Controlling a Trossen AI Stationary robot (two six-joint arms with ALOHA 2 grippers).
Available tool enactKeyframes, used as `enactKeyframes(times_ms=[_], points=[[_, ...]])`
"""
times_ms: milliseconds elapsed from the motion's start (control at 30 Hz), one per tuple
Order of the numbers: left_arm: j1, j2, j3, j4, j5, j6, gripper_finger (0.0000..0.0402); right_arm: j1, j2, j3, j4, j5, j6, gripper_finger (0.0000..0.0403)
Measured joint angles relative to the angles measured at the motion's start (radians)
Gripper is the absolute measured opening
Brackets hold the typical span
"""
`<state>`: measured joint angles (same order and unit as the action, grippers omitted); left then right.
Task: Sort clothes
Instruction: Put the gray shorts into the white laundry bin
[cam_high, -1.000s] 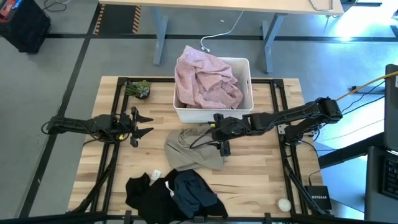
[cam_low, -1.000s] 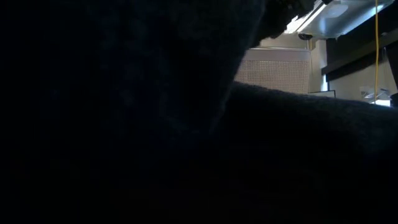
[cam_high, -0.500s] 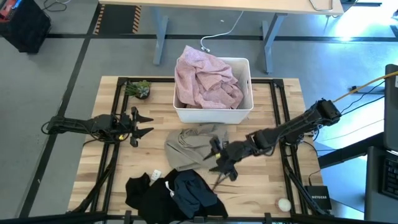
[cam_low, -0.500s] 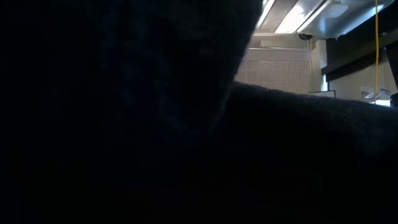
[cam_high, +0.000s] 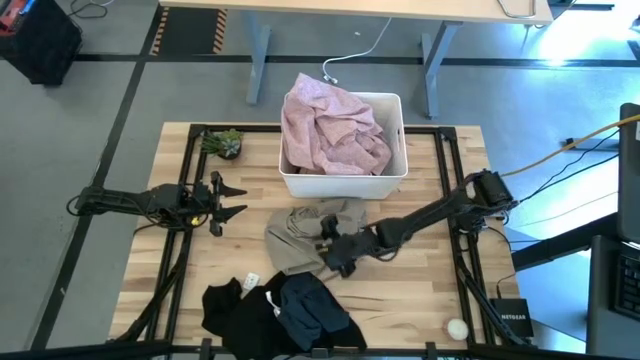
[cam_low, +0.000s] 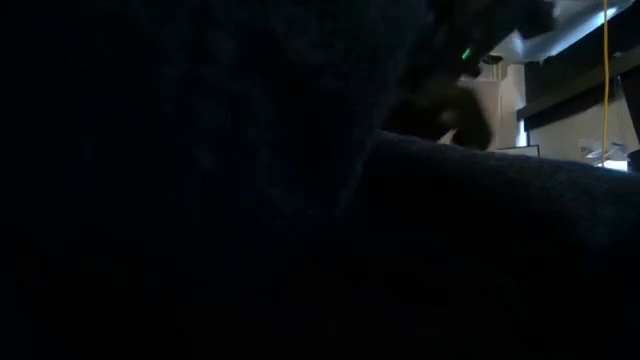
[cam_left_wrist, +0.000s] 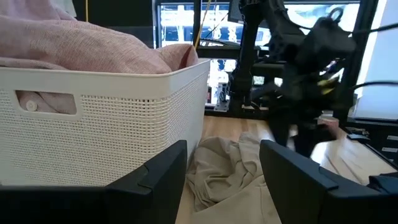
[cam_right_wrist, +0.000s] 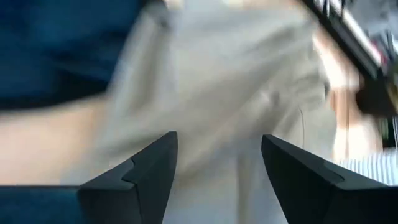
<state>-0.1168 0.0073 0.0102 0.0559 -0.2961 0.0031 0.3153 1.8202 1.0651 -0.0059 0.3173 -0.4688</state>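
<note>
The right gripper (cam_high: 333, 247) has its two fingers (cam_right_wrist: 142, 176) spread wide apart, and they hold nothing. It hangs over the edge of the khaki garment (cam_high: 305, 236), on the side away from the left arm. In the right wrist view the khaki cloth fills the space between the fingers, with the navy garment (cam_right_wrist: 56, 43) showing at one corner. The right arm stretches out long and low from its base at the table's right edge to reach this spot.

The khaki garment lies crumpled on the wooden table (cam_high: 420, 300), just in front of the white bin (cam_high: 340, 184). The pink garment (cam_high: 330, 125) is piled up inside the white bin and sticks out over its rim. Farther from the bin than the khaki one, near the table's front edge, the black garment (cam_high: 235, 310) and the navy garment lie together in a heap, touching each other.

The left gripper (cam_high: 226, 199) waits beside the white bin, on the bin's left side, with its fingers (cam_left_wrist: 155, 180) open and empty. It points toward the khaki garment.

A small green plant (cam_high: 222, 143) sits beside the bin, at the table's back left corner.

The low view is almost all dark, blocked by dark cloth close to the camera.
</note>
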Motion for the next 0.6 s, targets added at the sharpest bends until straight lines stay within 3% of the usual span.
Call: enactKeyframes(times_ms=[233, 500, 600], points=[[0.000, 0.000, 0.000, 0.000, 0.000, 0.005, 0.0198, -0.077, 0.025, 0.000, 0.005, 0.007, 0.096, 0.0248], [0.000, 0.000, 0.000, 0.000, 0.000, 0.005, 0.0198, -0.080, 0.023, 0.000, 0.012, 0.240, 0.101, 0.0248], [0.000, 0.000, 0.000, 0.000, 0.000, 0.005, 0.0198, -0.084, 0.022, 0.000, 0.005, 0.252, 0.132, 0.0248]])
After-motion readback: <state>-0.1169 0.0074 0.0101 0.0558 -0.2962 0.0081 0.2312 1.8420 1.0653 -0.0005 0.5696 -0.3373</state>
